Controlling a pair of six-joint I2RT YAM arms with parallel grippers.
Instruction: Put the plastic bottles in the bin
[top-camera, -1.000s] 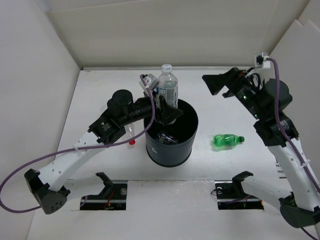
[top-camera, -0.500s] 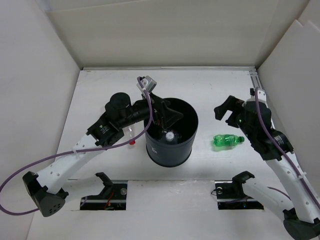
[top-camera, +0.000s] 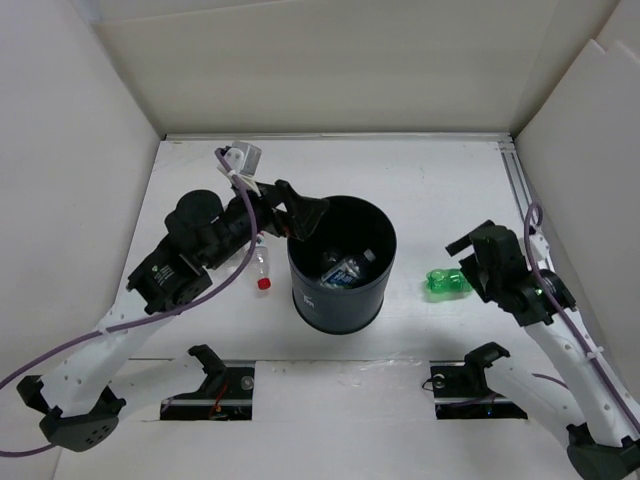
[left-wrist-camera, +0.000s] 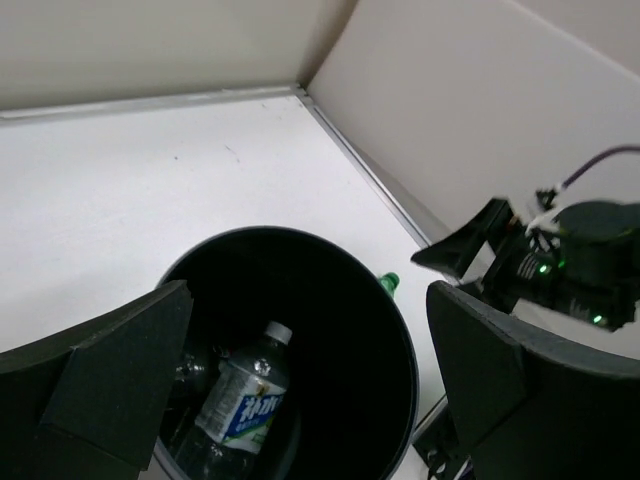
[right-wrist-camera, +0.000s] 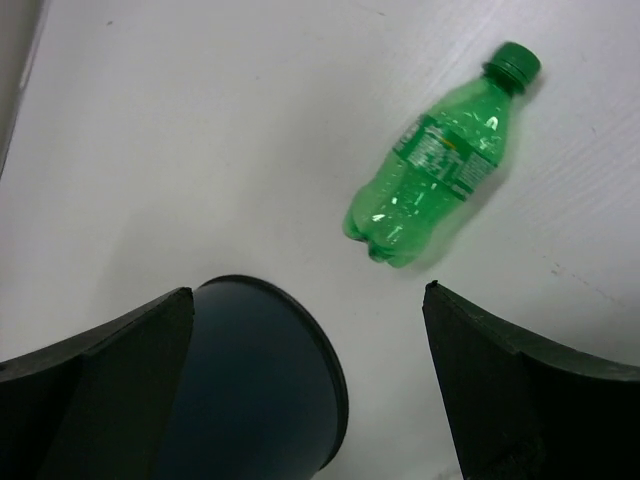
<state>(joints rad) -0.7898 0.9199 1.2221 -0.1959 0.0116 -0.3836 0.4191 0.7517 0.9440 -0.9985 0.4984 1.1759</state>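
Note:
The black bin (top-camera: 340, 308) stands mid-table, and a clear bottle with a blue label (top-camera: 346, 268) lies inside it, also visible in the left wrist view as the bottle (left-wrist-camera: 240, 395) below the bin rim (left-wrist-camera: 400, 330). My left gripper (top-camera: 298, 208) hovers open and empty at the bin's far-left rim. A clear bottle with a red cap (top-camera: 262, 268) lies on the table left of the bin. The green bottle (top-camera: 446, 284) lies right of the bin. My right gripper (top-camera: 468, 264) hangs open just above it, with the green bottle (right-wrist-camera: 435, 160) ahead of its fingers.
White walls close in the table on the left, back and right. A metal rail (top-camera: 522, 190) runs along the right edge. The bin wall (right-wrist-camera: 260, 390) sits to the left of my right gripper (right-wrist-camera: 310, 390). Two black stands (top-camera: 215, 365) rest near the front edge.
My left gripper opened and dropped the clear bottle into the bin, then drew back to the left. My right arm swung down from the far right toward the green bottle.

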